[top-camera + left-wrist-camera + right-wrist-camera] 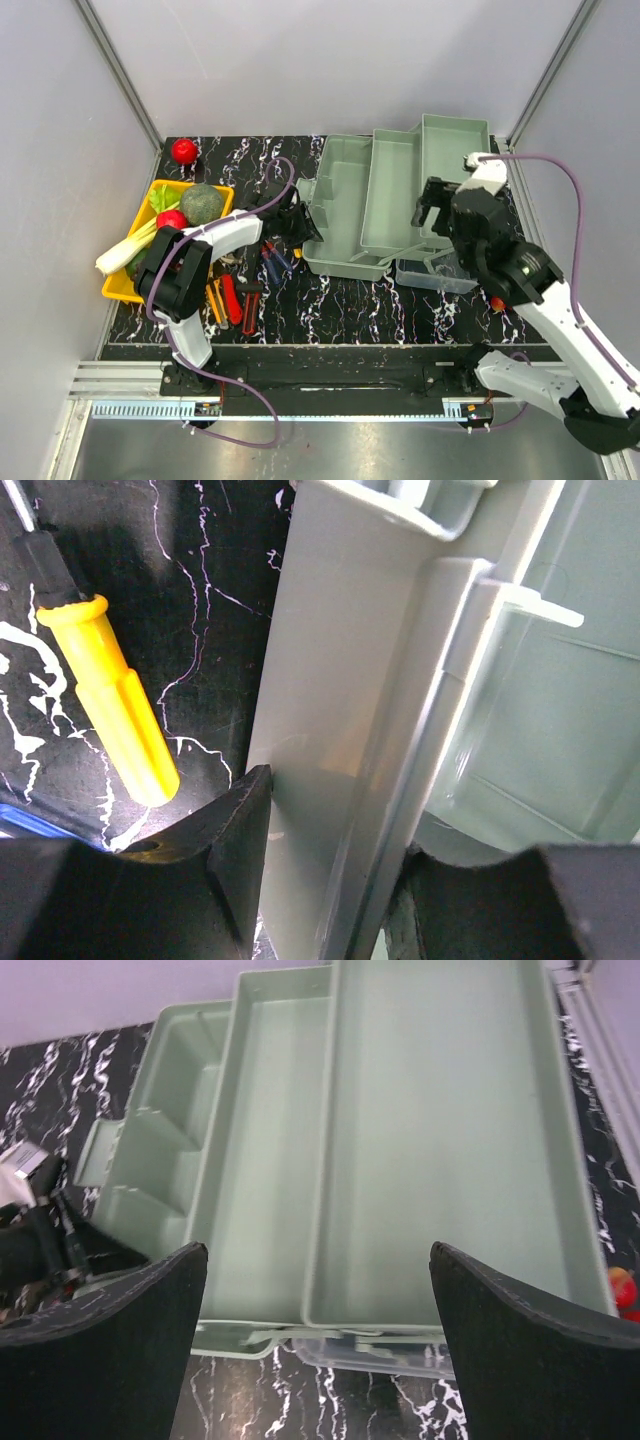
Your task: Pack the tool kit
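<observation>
Toolbox (345, 205): one, three tiers; left tool (335, 820) clamps its wall; right tool (318, 1250) wide open, empty.

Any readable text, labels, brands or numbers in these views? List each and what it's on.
None readable.
No lettering shows on the toolbox, the clear plastic box, the yellow screwdriver or the loose hand tools.
The white patch at the left edge of the right wrist view: too blurred to tell if it carries print.
</observation>
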{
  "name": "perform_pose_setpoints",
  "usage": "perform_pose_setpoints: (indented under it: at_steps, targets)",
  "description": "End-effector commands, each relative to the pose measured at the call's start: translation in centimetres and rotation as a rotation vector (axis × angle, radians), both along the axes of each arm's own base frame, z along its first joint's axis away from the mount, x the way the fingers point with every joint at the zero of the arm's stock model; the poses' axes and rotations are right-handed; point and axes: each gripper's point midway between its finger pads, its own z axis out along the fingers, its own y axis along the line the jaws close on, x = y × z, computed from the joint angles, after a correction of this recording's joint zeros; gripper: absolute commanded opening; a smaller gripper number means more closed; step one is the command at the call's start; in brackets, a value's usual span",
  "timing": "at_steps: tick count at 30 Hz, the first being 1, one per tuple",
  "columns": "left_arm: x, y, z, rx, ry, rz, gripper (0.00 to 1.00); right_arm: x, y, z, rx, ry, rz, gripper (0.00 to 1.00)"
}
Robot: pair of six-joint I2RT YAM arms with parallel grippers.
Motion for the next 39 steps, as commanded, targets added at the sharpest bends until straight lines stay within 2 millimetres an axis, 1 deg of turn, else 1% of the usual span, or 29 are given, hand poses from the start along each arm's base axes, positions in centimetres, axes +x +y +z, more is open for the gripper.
perform_pose_setpoints:
  at_steps: [1,5,8,9,10,11,16,19,21,23,24,25,29,31,32,35,37,38,39]
  targets:
    - [1.9,-1.7,2.5,-0.12,-0.019,0.098,0.24,0.7,3.7,-0.2,-0.015,0.122,0.138,0.96]
    - [2.2,-1.4,2.7,-0.127,-0.03,0.13,0.24,2.1,3.6,-1.9,-0.032,0.213,0.058,0.9]
    - [2.0,-1.3,2.5,-0.13,-0.027,0.142,0.27,3.3,3.1,-3.3,-0.05,0.278,-0.017,0.81]
    - [1.9,-1.3,2.4,-0.129,-0.026,0.144,0.28,3.6,3.1,-3.9,-0.063,0.304,-0.03,0.76]
    - [1.9,-1.2,2.4,-0.126,-0.03,0.146,0.3,4.0,3.1,-4.3,-0.07,0.321,-0.041,0.7]
    - [1.9,-1.1,2.5,-0.125,-0.032,0.148,0.31,4.4,3.1,-4.7,-0.077,0.333,-0.05,0.67]
    - [1.7,-1.1,2.7,-0.128,-0.039,0.143,0.32,5.6,2.8,-7.1,-0.12,0.399,-0.078,0.5]
    - [1.8,-1.1,2.6,-0.127,-0.038,0.139,0.32,6.1,2.4,-7.9,-0.149,0.413,-0.087,0.34]
    - [1.8,-1.2,2.7,-0.129,-0.041,0.137,0.32,6.8,2.3,-8.1,-0.19,0.385,-0.06,0.22]
    - [1.9,-1.2,2.8,-0.125,-0.045,0.136,0.32,8.1,2.4,-8.0,-0.232,0.325,-0.02,0.09]
    - [2.1,-1.2,3.2,-0.126,-0.056,0.132,0.34,8.6,2.0,-8.1,-0.245,0.312,-0.026,0.04]
    - [2.1,-1.1,3.3,-0.121,-0.058,0.133,0.36,9.1,2.1,-8.0,-0.25,0.298,-0.011,0.0]
    - [2.6,-0.1,4.4,-0.067,-0.115,0.137,0.41,11.3,1.3,-7.1,-0.26,0.252,-0.033,0.0]
    - [2.7,0.6,4.9,-0.039,-0.143,0.14,0.45,12.6,1.6,-6.5,-0.24,0.205,-0.006,0.0]
    - [2.8,0.8,5.2,-0.035,-0.154,0.143,0.47,13.1,1.6,-6.6,-0.227,0.196,0.003,0.0]
    - [3.3,1.7,6.1,-0.019,-0.181,0.163,0.57,14.4,1.9,-6.6,-0.206,0.185,0.014,0.0]
    - [3.6,2.2,6.9,-0.018,-0.206,0.168,0.66,15.1,1.8,-6.8,-0.194,0.188,0.002,0.0]
    - [3.8,2.3,7.4,-0.022,-0.225,0.161,0.72,15.3,1.9,-6.9,-0.182,0.186,0.001,0.03]
    - [4.0,2.2,8.0,-0.032,-0.249,0.136,0.77,15.4,2.0,-6.7,-0.17,0.178,0.001,0.12]
